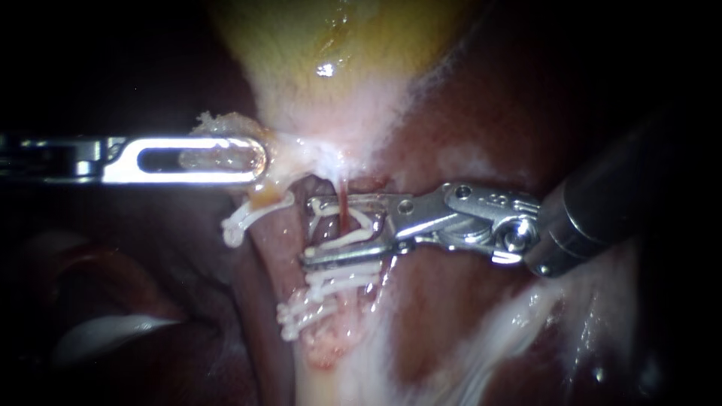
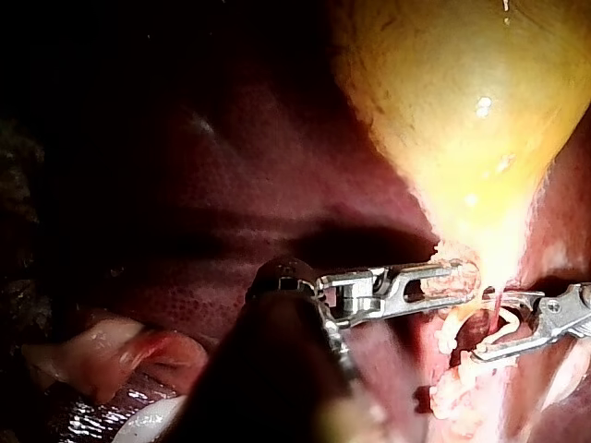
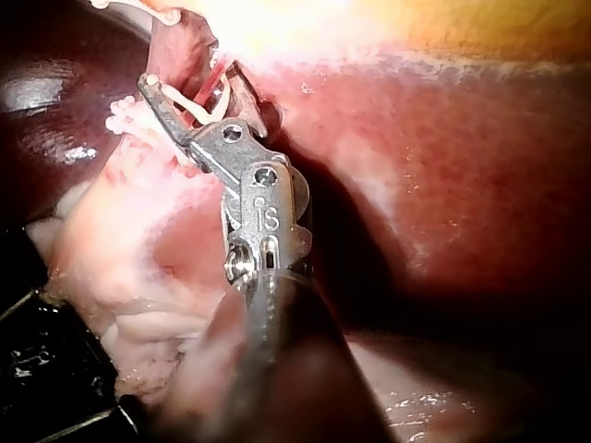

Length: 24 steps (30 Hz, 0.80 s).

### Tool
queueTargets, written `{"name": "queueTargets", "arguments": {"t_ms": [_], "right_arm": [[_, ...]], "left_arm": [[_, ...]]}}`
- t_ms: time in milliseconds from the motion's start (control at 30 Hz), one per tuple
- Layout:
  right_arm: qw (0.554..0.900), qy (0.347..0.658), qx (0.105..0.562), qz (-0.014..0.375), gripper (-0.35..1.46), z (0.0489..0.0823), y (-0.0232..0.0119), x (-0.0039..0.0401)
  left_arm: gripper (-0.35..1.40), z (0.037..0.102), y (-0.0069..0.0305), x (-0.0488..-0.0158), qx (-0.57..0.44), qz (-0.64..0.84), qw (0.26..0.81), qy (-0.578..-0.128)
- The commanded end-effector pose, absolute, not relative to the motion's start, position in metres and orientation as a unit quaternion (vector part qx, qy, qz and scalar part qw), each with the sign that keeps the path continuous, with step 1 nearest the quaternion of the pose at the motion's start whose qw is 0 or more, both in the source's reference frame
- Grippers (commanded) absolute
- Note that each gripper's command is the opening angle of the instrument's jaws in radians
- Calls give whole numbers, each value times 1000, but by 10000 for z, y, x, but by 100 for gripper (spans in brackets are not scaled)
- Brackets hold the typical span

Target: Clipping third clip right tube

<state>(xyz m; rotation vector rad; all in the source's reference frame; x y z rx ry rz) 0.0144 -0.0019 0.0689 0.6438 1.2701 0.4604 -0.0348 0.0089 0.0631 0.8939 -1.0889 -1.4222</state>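
Right instrument's hand (image 1: pixel 307 230) stands wide. A white clip (image 1: pixel 347 237) sits between its two jaws and touches both of them. The thin red right tube (image 1: pixel 343 210) runs down through the open clip, between the jaws. Just below the hand, two more clips (image 1: pixel 335 282) are on the same strip of tissue, one under the other. Another clip (image 1: pixel 242 222) sits apart, over toward the left instrument. Left instrument's hand (image 1: pixel 259 158) is pinched on pale tissue (image 1: pixel 304 144) at the bottom of the yellow gallbladder (image 1: pixel 338 37). Dark red liver (image 1: pixel 466 316) lies around it all.
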Motion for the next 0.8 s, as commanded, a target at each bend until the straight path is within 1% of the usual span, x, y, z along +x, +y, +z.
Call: {"name": "queueTargets", "arguments": {"t_ms": [33,267,467,600,800], "right_arm": [[731,579,292,210,49,687,-19,144],[705,600,317,209,49,676,-21,144],[680,618,334,210,49,658,-18,145],[675,622,335,213,49,650,-14,144],[672,622,338,218,49,652,-11,144]], "left_arm": [[-35,632,89,-348,376,-598,540,-458],[-35,637,89,-346,376,-597,540,-459],[-35,640,90,-343,377,-596,540,-459],[-35,641,90,-343,377,-596,541,-459],[-35,643,89,-343,376,-596,541,-459]]}}
